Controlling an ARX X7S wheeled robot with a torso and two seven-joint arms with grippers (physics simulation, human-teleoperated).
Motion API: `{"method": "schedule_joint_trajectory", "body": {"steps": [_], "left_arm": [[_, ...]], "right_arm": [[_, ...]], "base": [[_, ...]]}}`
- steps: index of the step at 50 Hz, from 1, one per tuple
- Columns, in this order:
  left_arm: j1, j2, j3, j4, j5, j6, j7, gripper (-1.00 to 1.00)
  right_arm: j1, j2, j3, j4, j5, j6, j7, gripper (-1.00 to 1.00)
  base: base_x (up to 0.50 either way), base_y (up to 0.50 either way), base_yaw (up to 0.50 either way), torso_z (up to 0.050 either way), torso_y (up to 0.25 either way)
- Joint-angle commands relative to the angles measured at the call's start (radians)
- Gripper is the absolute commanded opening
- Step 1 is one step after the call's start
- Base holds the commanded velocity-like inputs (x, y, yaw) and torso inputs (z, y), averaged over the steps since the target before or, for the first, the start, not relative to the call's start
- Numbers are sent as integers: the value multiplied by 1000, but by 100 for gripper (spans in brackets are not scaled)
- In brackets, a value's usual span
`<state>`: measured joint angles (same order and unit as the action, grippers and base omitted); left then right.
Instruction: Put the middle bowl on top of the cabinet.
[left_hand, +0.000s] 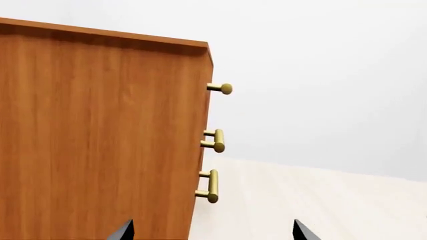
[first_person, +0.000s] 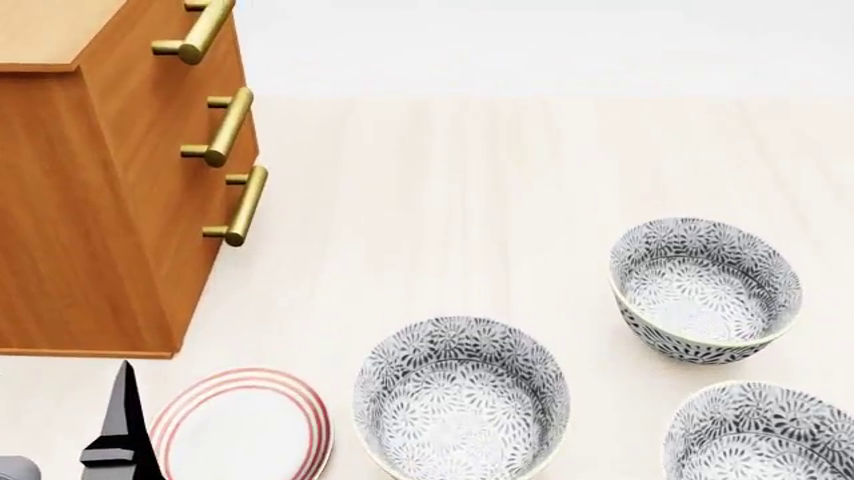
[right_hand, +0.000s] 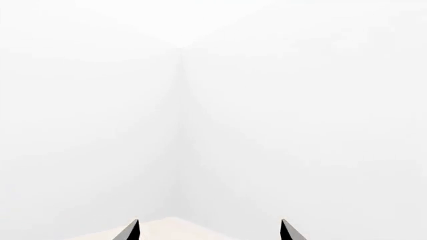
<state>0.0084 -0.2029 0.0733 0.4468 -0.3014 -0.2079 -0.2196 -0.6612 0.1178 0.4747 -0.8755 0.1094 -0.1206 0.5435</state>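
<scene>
Three identical deep grey-patterned bowls stand on the pale table in the head view: one near the front (first_person: 461, 400), one at the front right corner (first_person: 763, 435), and the middle bowl (first_person: 705, 288) between them from left to right, further back. The orange-brown cabinet (first_person: 94, 200) stands at the back left, with its brass handles facing the bowls. In the left wrist view the cabinet's side (left_hand: 100, 140) fills the left half of the picture, and my left gripper (left_hand: 213, 231) is open and empty in front of it. My right gripper (right_hand: 209, 230) is open, empty, and faces a blank white wall.
A flat white plate with red rings (first_person: 247, 430) lies at the front left, just beside my left arm's dark finger (first_person: 124, 420). The table (first_person: 467, 180) runs on past the cabinet to a white wall.
</scene>
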Motion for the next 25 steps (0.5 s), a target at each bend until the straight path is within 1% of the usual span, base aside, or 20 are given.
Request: {"method": "schedule_joint_trajectory", "body": {"steps": [1,5,12,14,22,25], "left_arm": [[2,-12,6,6,-11,0,-14,100],[3,-15,7,6,-15,3,-17,100],[1,-22,13,5,-20,5,-24,100],[-1,-22,16,-1,-19,8,-26,100],[1,-21,23,-3,-17,9,-44,100],[3,-6,17,-27,-52,0,-45,100]], "right_arm": [[-10,0,3,-1,-2,-14,10,100],[-12,6,1,-6,10,-2,9,100],[-14,10,3,-10,15,2,13,100],[-13,4,3,-4,-11,-14,19,100],[-18,5,8,4,-2,-28,23,100],[-21,4,12,6,-1,-31,26,100]], "base": [[0,0,0,0,0],[73,0,0,0,0],[500,0,0,0,0],[500,0,0,0,0],[0,0,0,0,0],[0,0,0,0,0]]}}
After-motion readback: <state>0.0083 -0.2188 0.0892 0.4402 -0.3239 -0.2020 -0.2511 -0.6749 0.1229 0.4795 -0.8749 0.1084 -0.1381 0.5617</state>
